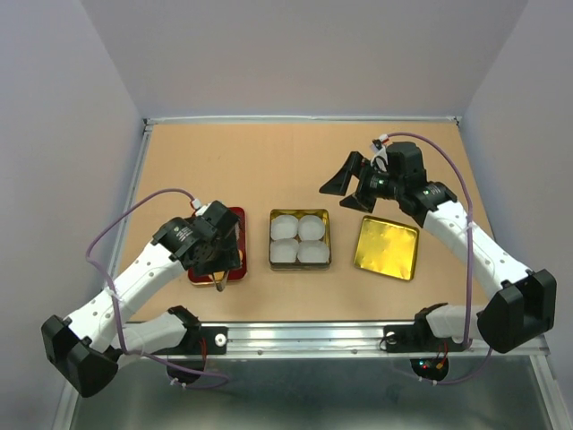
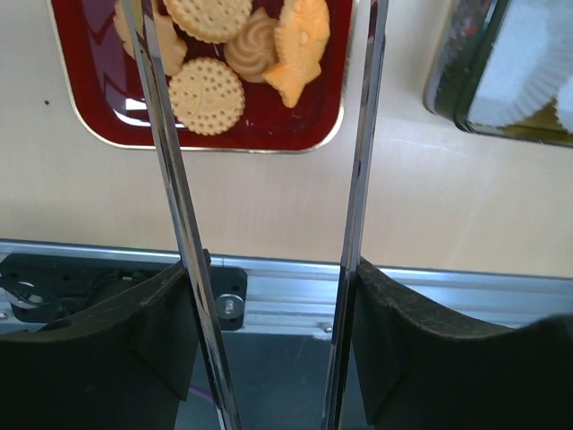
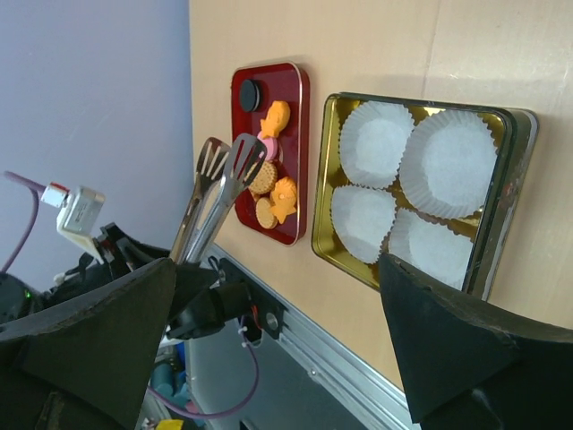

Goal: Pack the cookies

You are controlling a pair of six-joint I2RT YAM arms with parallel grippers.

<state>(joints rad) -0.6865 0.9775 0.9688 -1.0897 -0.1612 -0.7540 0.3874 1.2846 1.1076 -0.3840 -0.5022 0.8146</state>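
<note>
- Left tool [image 2: 273,269] clamped on tongs [image 2: 356,179], blades apart; cookies [image 2: 208,96] ahead between blades, in red tray [image 2: 286,125].
- Right tool [image 3: 277,262] spread wide; tin [image 3: 512,188] ahead.

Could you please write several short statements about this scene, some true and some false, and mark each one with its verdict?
1. All four paper cups in the tin are empty. True.
2. The right gripper holds a cookie. False: its jaws stand wide apart with nothing between them.
3. The cookies lie on the red tray. True.
4. The gold lid lies between the red tray and the tin. False: it lies on the tin's other side, away from the tray.
5. The left gripper holds metal tongs. True.
</note>
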